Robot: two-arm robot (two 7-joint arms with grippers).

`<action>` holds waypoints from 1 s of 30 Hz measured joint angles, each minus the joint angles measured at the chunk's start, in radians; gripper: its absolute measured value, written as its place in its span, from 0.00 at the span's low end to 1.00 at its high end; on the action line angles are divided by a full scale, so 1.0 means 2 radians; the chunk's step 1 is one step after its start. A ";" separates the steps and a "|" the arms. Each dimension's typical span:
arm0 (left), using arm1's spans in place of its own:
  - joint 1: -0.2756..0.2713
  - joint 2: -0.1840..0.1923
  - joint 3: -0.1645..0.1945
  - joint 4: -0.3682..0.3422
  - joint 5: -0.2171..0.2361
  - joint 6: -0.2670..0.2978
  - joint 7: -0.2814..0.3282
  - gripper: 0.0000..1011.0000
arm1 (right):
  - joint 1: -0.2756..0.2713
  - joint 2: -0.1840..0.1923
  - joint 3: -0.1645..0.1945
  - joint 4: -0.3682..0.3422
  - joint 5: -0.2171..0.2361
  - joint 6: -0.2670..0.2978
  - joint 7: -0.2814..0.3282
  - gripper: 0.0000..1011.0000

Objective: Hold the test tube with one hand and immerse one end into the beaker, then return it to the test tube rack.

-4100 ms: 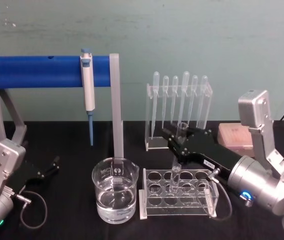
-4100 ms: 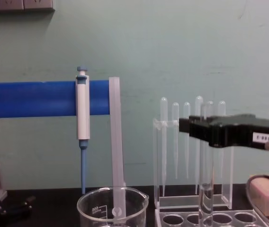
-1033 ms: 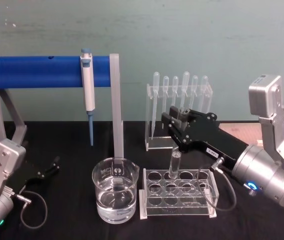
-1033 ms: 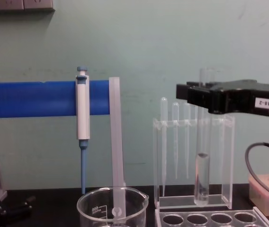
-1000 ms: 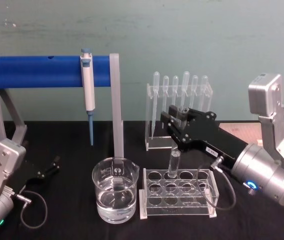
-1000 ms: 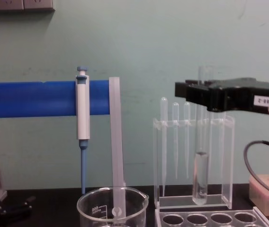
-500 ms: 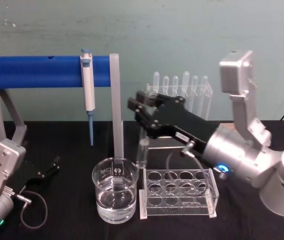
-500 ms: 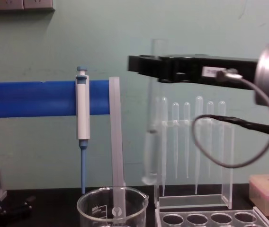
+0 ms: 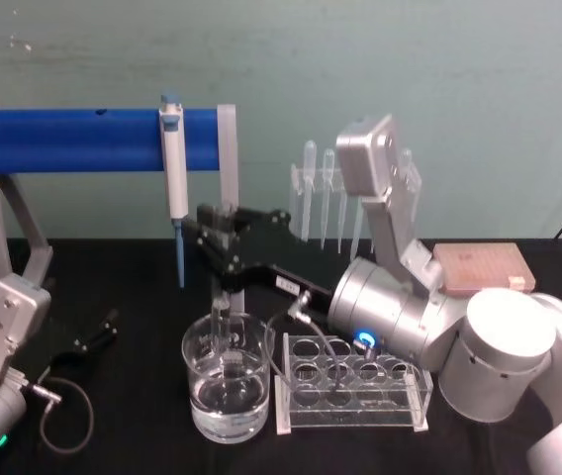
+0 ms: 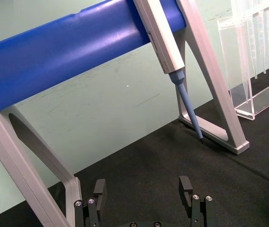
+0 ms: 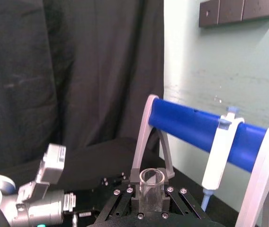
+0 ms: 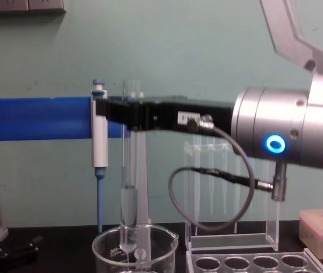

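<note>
My right gripper (image 9: 220,226) is shut on the upper part of the clear test tube (image 9: 223,305) and holds it upright over the glass beaker (image 9: 229,396). From the chest, the test tube (image 12: 129,170) hangs from the right gripper (image 12: 128,114), and its round lower end sits below the rim of the beaker (image 12: 107,250). A little liquid stands inside the tube. Whether the tip touches the beaker's water cannot be made out. The right wrist view looks down on the tube's open rim (image 11: 152,182) between the fingers. My left gripper (image 9: 103,332) (image 10: 141,189) rests open at the far left.
A clear rack with round holes (image 9: 355,381) stands right of the beaker. Behind it is a stand of plastic pipettes (image 9: 311,198). A white-and-blue pipettor (image 9: 174,168) hangs on the blue bar frame (image 9: 73,139), just behind the beaker. A pink box (image 9: 479,267) lies at the right.
The right gripper lifted the test tube out of the holed rack, carried it leftward to above the beaker and lowered its bottom end into it. The left arm stayed still.
</note>
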State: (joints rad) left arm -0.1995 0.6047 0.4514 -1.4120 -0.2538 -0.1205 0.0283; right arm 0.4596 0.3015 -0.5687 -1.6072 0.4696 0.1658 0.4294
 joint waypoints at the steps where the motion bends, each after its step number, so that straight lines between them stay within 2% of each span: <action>1: 0.000 0.000 0.000 0.000 0.000 0.000 0.000 0.99 | -0.001 0.000 -0.001 0.003 -0.001 -0.002 0.001 0.22; 14: 0.000 0.000 0.000 0.000 0.000 0.000 0.000 0.99 | -0.014 0.000 -0.006 0.031 -0.028 -0.044 0.006 0.22; 24: 0.000 0.000 0.000 0.000 0.000 0.000 0.000 0.99 | -0.017 -0.006 -0.010 0.052 -0.057 -0.076 0.017 0.22; 30: 0.000 0.000 0.000 0.000 0.000 0.000 0.000 0.99 | -0.020 -0.011 -0.010 0.063 -0.064 -0.089 0.022 0.22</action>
State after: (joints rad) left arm -0.1995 0.6047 0.4514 -1.4120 -0.2539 -0.1205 0.0283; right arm 0.4198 0.2787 -0.5879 -1.4807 0.3418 -0.0118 0.4724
